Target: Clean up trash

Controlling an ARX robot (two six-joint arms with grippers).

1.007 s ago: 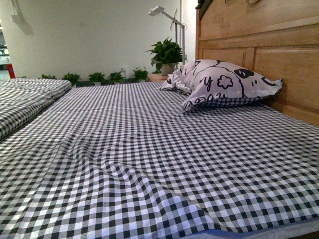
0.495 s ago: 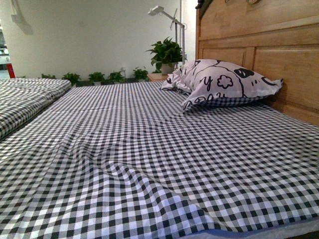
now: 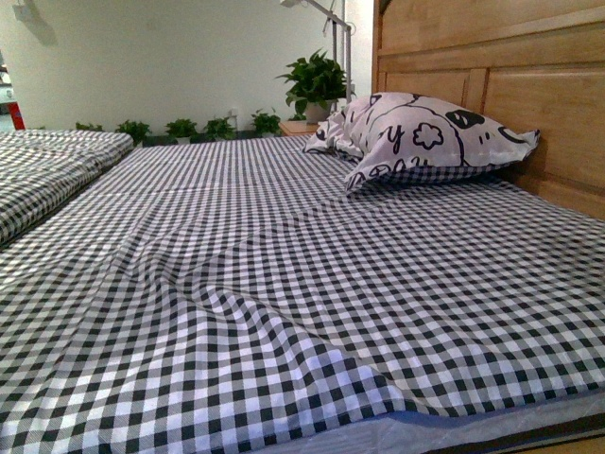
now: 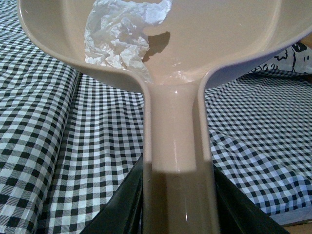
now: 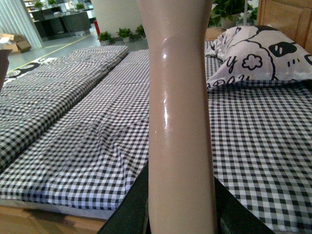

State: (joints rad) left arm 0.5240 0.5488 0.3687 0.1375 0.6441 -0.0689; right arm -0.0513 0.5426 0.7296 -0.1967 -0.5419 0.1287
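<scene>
Trash (image 4: pixel 118 36) lies in the dustpan (image 4: pixel 229 34), whose handle the left gripper (image 4: pixel 178 204) clamps. Right gripper (image 5: pixel 180 204) clamps a pale handle (image 5: pixel 178 97), presumably the brush's. The front view has tilted down since earlier frames; the bed (image 3: pixel 284 284) shows no trash, suggesting sweeping is done.

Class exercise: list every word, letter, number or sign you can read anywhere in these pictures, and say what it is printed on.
"y": a single black letter printed on the pillow, beside a flower outline.
Other black marks along the pillow's lower edge are too folded to read.
The dustpan, the trash inside it, and the checked sheet carry no text.
</scene>
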